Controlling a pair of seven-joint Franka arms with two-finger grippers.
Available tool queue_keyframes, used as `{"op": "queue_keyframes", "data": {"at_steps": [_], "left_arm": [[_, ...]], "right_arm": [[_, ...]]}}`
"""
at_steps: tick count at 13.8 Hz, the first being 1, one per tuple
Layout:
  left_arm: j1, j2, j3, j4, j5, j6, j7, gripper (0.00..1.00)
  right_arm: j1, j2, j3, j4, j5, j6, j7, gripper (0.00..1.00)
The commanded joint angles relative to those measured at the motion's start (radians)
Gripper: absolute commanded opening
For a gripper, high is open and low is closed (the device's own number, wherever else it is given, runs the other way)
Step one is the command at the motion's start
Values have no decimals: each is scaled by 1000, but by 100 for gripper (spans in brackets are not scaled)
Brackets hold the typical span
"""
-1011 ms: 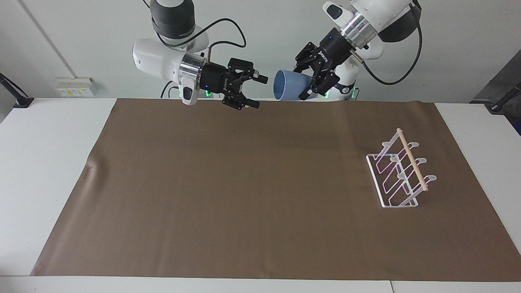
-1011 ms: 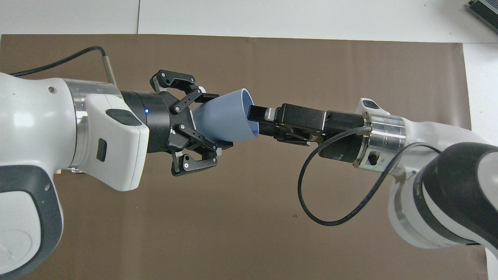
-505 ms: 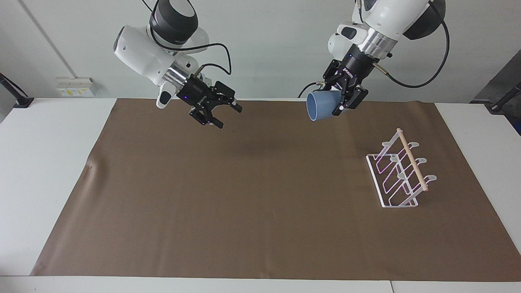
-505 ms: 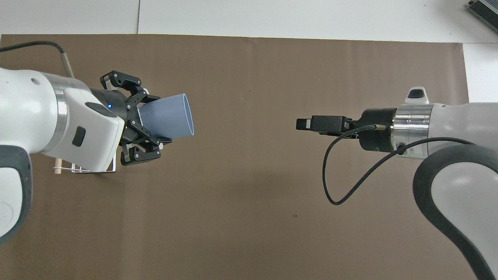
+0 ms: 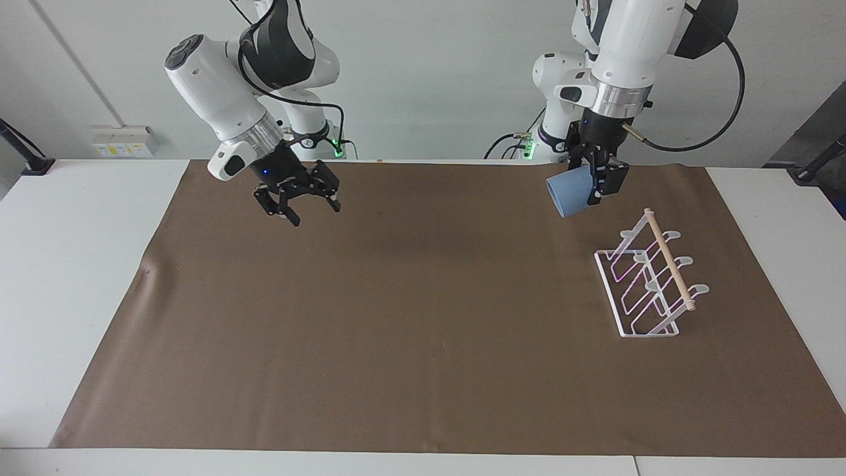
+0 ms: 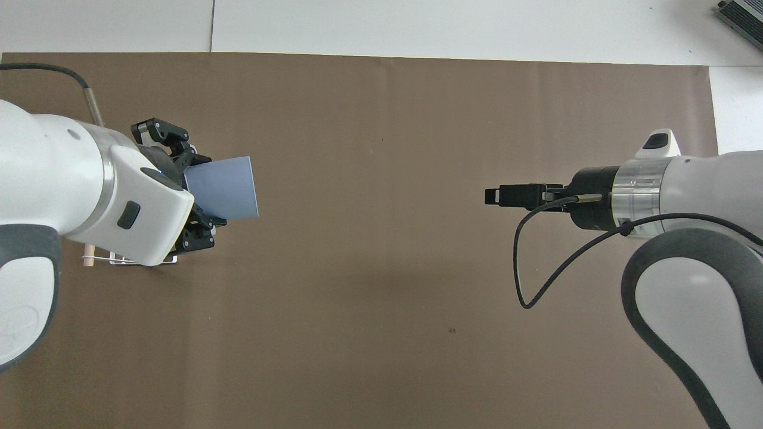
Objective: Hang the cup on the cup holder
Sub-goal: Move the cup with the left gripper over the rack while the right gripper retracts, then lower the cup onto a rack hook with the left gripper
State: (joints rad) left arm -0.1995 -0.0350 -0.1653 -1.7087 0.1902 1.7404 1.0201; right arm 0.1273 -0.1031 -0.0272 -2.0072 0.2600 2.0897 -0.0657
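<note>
My left gripper (image 5: 593,188) is shut on the base end of the light blue cup (image 5: 566,196) and holds it in the air over the brown mat. The cup is tilted, with its mouth pointing down and toward the right arm's end. The white wire cup holder (image 5: 651,285) with its wooden dowel stands on the mat toward the left arm's end, apart from the cup. In the overhead view my left gripper (image 6: 204,192) and the cup (image 6: 225,187) show, and my left arm hides most of the cup holder (image 6: 113,260). My right gripper (image 5: 299,202) (image 6: 492,195) is open and empty over the mat.
The brown mat (image 5: 410,317) covers most of the white table (image 5: 73,264). Nothing else stands on it.
My left gripper has carried the cup from the middle toward the left arm's end and lower, closer to the cup holder. My right gripper has drawn back from the cup's mouth toward its own end.
</note>
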Motion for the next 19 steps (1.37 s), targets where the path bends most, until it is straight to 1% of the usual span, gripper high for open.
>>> {"op": "queue_keyframes", "data": {"at_steps": [1,3,4,6,7,8,10,11,13,14,15,16,17,19], "left_arm": [[9,67,-6,24,170,-30,2,0],[2,113,-6,52,294,-42,2,0],[5,124,-8,54,336,-42,2,0],[-4,165,-8,61,437,-48,5,0],[-14,179,-10,67,487,-59,8,0],[-20,200,-10,70,518,-62,34,0],[-18,204,-10,61,581,-50,125,0],[-17,207,-10,57,635,-44,155,0],[-18,234,-8,54,693,-50,198,0],[-21,251,-10,54,737,-58,198,0],[-24,266,-10,54,758,-61,198,0],[-24,283,-8,54,779,-55,198,0],[-24,293,-10,44,820,-42,198,0],[-15,310,-8,40,839,-21,193,0]], "right_arm": [[-28,-1,12,5,-175,-30,43,100],[-29,11,12,30,-266,-36,91,100],[-34,26,12,71,-287,-72,102,100],[-51,74,10,198,-291,-193,103,100],[-63,85,10,255,-291,-250,104,100],[-72,85,10,287,-286,-287,106,100],[-97,72,6,330,-269,-357,109,100],[-112,74,6,375,-268,-408,115,100],[-130,85,6,462,-258,-500,121,100],[-138,86,6,478,-258,-520,121,100],[-143,86,6,460,-262,-510,124,100],[-149,68,6,409,-260,-508,148,100],[-150,56,6,389,-260,-507,150,100],[-152,51,6,386,-262,-511,144,100]]}}
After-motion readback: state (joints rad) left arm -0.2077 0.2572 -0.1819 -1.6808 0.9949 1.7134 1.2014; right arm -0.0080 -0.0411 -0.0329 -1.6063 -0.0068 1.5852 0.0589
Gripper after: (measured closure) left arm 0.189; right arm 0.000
